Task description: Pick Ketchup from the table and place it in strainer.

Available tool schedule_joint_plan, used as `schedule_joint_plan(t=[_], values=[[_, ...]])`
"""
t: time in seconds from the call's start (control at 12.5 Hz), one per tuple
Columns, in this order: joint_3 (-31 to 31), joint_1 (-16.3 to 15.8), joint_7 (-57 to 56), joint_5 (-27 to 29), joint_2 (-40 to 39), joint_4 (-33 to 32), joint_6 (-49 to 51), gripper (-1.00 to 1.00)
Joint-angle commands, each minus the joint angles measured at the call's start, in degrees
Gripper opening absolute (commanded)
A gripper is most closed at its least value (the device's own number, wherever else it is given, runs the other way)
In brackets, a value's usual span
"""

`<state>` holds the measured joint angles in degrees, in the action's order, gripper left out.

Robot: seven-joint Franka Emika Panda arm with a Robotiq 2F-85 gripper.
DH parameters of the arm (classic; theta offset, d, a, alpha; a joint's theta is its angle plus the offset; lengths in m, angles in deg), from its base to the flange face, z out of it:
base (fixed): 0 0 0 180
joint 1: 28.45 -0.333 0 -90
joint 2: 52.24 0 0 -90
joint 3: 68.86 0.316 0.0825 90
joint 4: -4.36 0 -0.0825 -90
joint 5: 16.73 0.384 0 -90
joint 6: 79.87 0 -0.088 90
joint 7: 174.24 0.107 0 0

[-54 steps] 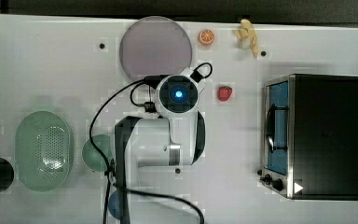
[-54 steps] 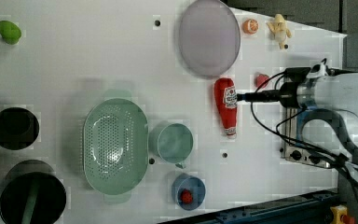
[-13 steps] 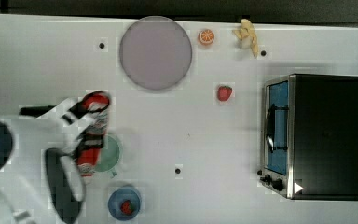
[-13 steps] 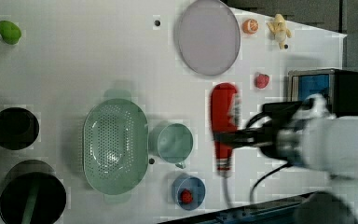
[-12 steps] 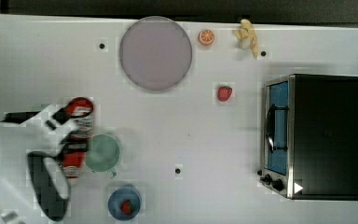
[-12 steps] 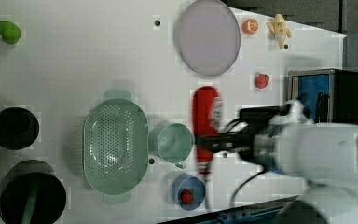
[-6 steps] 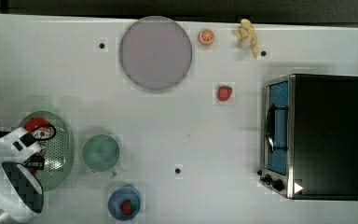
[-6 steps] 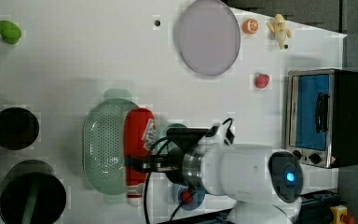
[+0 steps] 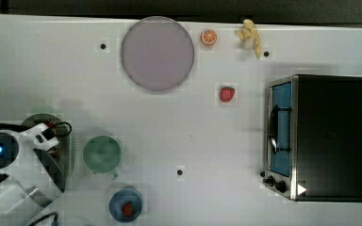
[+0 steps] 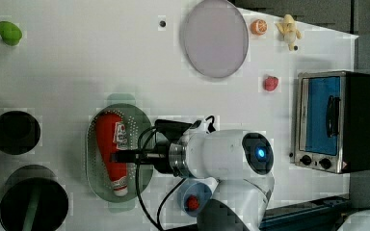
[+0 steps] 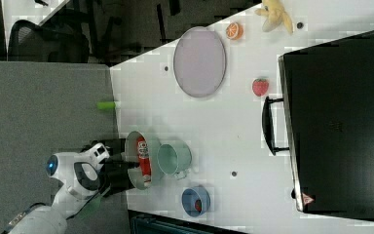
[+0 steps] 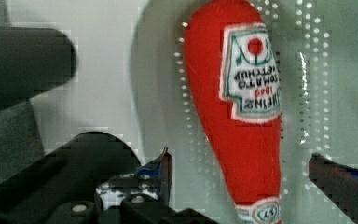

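- The gripper (image 12: 240,177) has its fingers (image 12: 161,170) spread apart, one on each side of the ketchup (image 12: 242,107) neck, neither touching it.
- The ketchup (image 10: 113,149) lies flat inside the strainer (image 10: 142,120), label up.
- A cup (image 10: 198,180) sits beside the strainer.
- A blue bowl (image 9: 122,200) holds a strawberry (image 9: 128,208).
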<state>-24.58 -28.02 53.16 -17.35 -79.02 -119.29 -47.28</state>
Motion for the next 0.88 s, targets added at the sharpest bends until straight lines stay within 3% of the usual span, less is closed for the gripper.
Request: schedule_joint_plan(t=[0.08, 0.32, 0.56, 0.88], values=[[-0.5, 1.34, 5.78, -0.45, 3.93, 0.31, 0.15, 1.0], [-0.61, 5.07, 10.9, -0.39, 11.31, 0.61, 10.17, 1.0], [-1.44, 11.25, 10.49, -0.35, 21.18, 2.12, 19.67, 1.0], [-8.51, 17.45, 10.48, 0.53, 33.0, 4.03, 30.77, 1.0]])
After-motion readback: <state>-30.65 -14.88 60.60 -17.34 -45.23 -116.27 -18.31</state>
